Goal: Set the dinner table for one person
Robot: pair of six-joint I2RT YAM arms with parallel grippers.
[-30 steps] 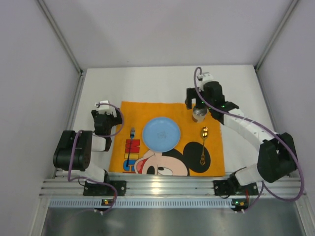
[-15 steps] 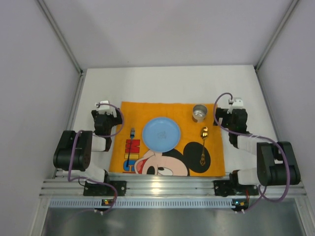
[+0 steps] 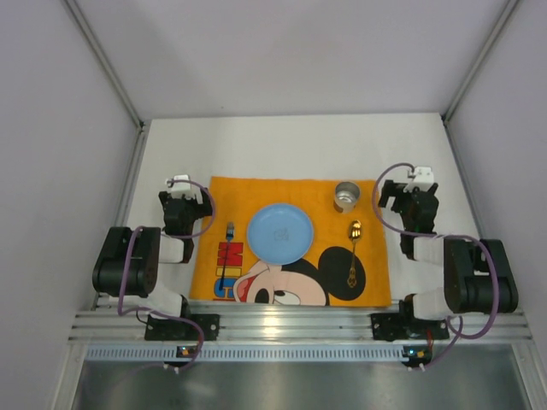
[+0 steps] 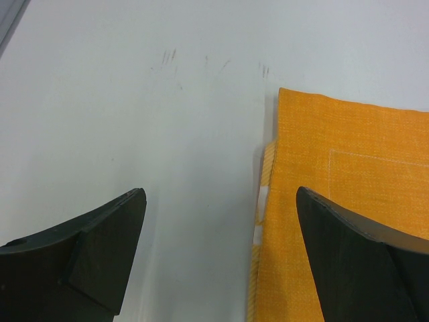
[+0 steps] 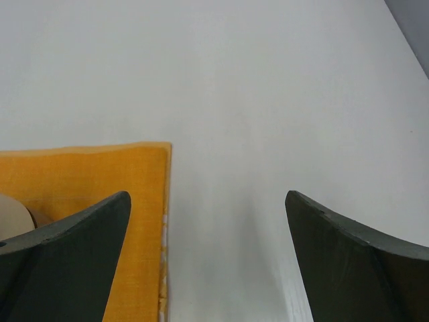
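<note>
Left arm is folded back on itself at the near left corner. Left end effector [image 3: 183, 205] points to the far edge, low over the white tabletop [image 3: 256, 145], fingers spread wide, nothing between them. In the left wrist view one finger is over bare tabletop and the other over the far left corner of the orange placemat [image 4: 348, 201].

The tabletop fills the whole floor of the cell and lies directly under both end effectors. One placemat sits mid-tabletop, its near side along the near edge. On it, left to right:
- one fork [image 3: 226, 256], left strip, lying near-to-far
- one blue plate [image 3: 280, 232], centre
- one metal cup [image 3: 346, 196], upright at the far right corner
- one gold spoon [image 3: 353, 252], nearer than the cup, right of the plate

Right arm is folded the same way at the near right corner. Right end effector [image 3: 414, 201] is also spread and empty, just right of the cup and apart from it. In the right wrist view it straddles the placemat's far right corner and bare tabletop.
</note>
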